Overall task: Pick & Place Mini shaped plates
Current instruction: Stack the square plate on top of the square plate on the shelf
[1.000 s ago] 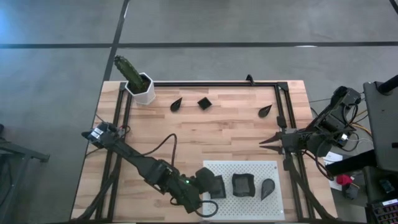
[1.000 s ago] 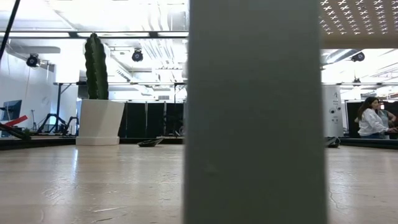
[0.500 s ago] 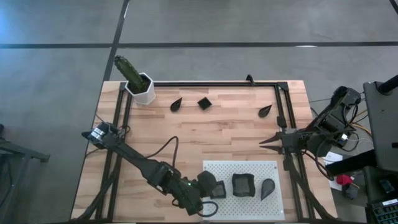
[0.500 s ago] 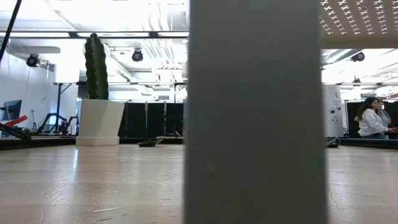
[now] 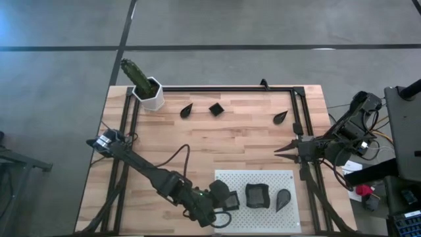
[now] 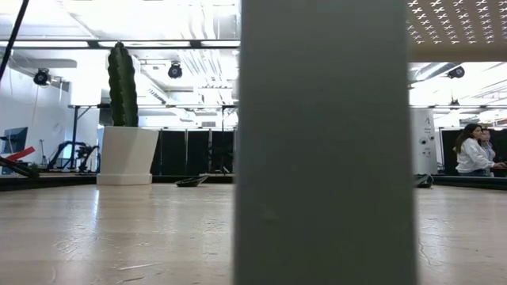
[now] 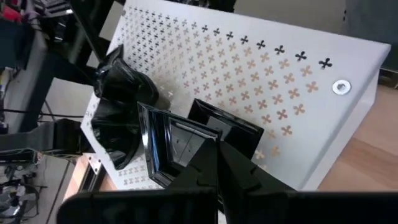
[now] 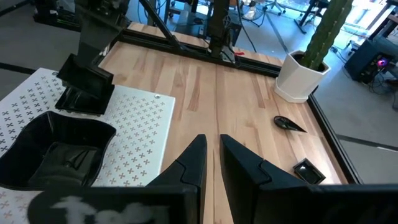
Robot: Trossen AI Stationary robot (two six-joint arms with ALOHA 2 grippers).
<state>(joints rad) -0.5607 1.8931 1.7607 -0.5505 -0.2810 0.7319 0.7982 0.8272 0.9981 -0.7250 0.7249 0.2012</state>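
My left gripper [image 5: 220, 199] is shut on a small black square plate [image 5: 228, 197] low over the left part of the white perforated board [image 5: 263, 178]. On the board lie a wavy-edged square plate [image 5: 256, 195] and a teardrop plate [image 5: 283, 199], each flat on its base. Two teardrop plates [image 5: 187, 110] [image 5: 281, 117] and a square plate [image 5: 216, 108] rest on the wood near the far edge. My right gripper [image 5: 279, 150] hangs at the table's right side, open by a narrow gap [image 8: 212, 149], with nothing between its fingers. My left gripper pinches the square plate's near wall [image 7: 186, 155] between its two fingers. The fingers [image 7: 233, 177] come from the table's left, slanting down. The plate sits tilted, its hollow facing up and away from the gripper [image 8: 84, 90]. Whether its low edge touches the board I cannot tell.
A white hexagonal pot with a green cactus [image 5: 150, 91] stands at the far left corner. A black frame rail [image 5: 227, 88] runs along the far edge and down both sides. A wide grey upright shape [image 6: 325, 142] blocks the middle of the low view. People stand in the room at the right [image 6: 474, 150].
My left gripper has sunk a little toward the board with the square plate still held between its shut fingers.
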